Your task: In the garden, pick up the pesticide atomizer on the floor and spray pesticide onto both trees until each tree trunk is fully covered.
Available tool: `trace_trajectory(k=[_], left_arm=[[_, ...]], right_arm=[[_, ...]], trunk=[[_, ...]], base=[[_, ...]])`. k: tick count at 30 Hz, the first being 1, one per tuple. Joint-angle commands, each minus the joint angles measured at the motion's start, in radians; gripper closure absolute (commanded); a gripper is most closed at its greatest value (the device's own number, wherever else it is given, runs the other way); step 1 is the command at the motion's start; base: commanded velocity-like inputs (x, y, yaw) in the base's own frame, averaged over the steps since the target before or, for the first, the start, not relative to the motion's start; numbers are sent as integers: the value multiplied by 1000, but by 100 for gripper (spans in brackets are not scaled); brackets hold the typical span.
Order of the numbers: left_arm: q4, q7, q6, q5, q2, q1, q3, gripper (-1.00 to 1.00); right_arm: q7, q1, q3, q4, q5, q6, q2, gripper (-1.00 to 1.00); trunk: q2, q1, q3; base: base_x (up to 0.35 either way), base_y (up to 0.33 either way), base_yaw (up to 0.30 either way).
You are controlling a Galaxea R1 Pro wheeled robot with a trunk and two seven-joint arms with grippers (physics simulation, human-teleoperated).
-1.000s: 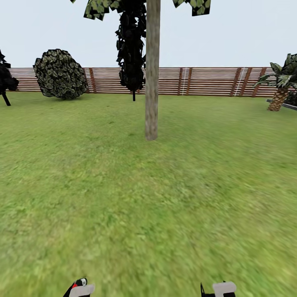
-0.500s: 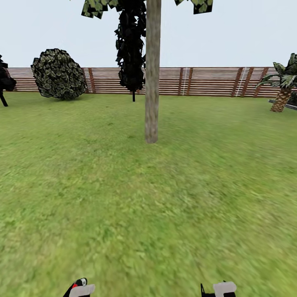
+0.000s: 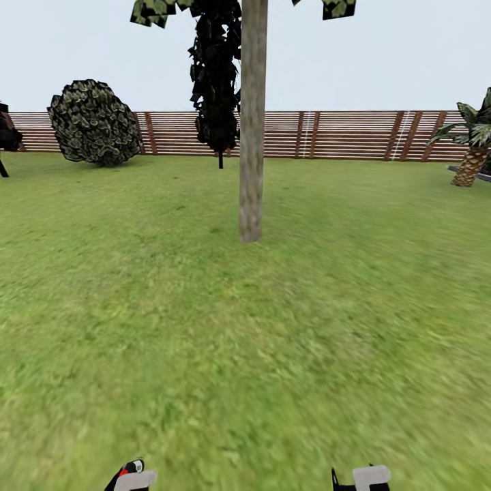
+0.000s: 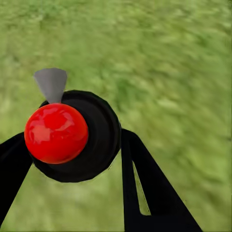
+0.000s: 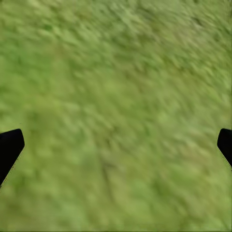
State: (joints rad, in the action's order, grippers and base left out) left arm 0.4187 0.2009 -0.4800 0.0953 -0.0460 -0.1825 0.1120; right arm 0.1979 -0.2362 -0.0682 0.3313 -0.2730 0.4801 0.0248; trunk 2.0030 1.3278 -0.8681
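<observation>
Grass (image 3: 204,354) lies all around me, and one tree trunk (image 3: 251,136) stands ahead. My left gripper (image 4: 72,145) is clenched on the sprayer (image 4: 57,133). My right gripper (image 5: 116,145) is spread wide over grass.

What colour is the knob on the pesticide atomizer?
Glossy red, on the pesticide atomizer; clearest in the left wrist view.

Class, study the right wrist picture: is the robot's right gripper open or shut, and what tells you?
Open. The right gripper has its two black fingertips at opposite edges of the picture, with blurry green grass floor between them and nothing held.
</observation>
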Motion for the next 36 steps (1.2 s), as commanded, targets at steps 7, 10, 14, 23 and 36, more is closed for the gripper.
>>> trace_trajectory(k=[7,10,14,23,36], left_arm=[[0,0,0,0,0,0,0,100],[0,0,0,0,0,0,0,100],[0,0,0,0,0,0,0,100],[0,-1,0,0,0,0,0,100],[0,0,0,0,-2,0,0,100]], right_arm=[[0,0,1,0,0,0,0,-100],[0,0,1,0,0,0,0,-100],[0,0,1,0,0,0,0,-100],[0,0,1,0,0,0,0,-100],[0,0,1,0,0,0,0,-100]], trunk=[[0,0,0],[0,0,0],[0,0,0],[0,0,0],[0,0,0]], base=[[338,0,0],[338,0,0],[338,0,0],[338,0,0],[338,0,0]])
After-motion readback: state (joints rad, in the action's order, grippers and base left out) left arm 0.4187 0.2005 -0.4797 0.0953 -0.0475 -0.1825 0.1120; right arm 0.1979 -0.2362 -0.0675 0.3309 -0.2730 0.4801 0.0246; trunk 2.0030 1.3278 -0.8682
